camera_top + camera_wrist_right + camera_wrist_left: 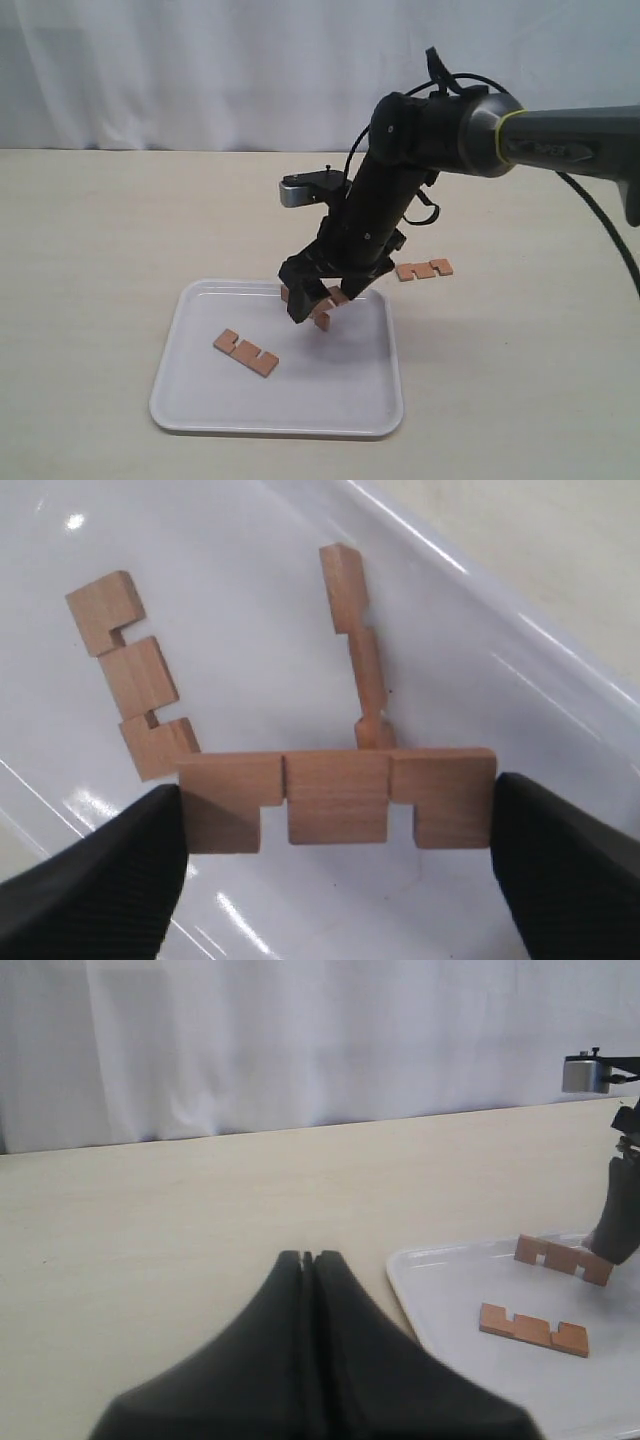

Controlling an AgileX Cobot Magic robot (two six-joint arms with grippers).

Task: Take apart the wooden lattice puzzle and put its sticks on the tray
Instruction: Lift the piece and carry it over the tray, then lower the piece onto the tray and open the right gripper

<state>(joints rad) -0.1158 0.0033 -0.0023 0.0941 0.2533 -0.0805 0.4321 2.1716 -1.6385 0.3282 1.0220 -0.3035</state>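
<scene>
No assembled lattice shows; the sticks are apart. My right gripper [320, 303] [338, 815] hangs low over the white tray [200, 400] [250, 560], shut on the two ends of one notched stick [337, 798] [323, 312]. A second stick [245, 352] [130, 675] [533, 1328] lies flat on the tray. A third stick [358, 645] stands on its edge on the tray, just beyond the held one. The fourth stick [424, 269] lies on the table, right of the tray. My left gripper [308, 1257] is shut and empty above the bare table, left of the tray [450, 1290].
The table is pale wood with a white curtain behind it. The right arm [400, 170] reaches in from the right, and its wrist camera [300, 190] juts out over the tray's far edge. The left arm is out of the exterior view.
</scene>
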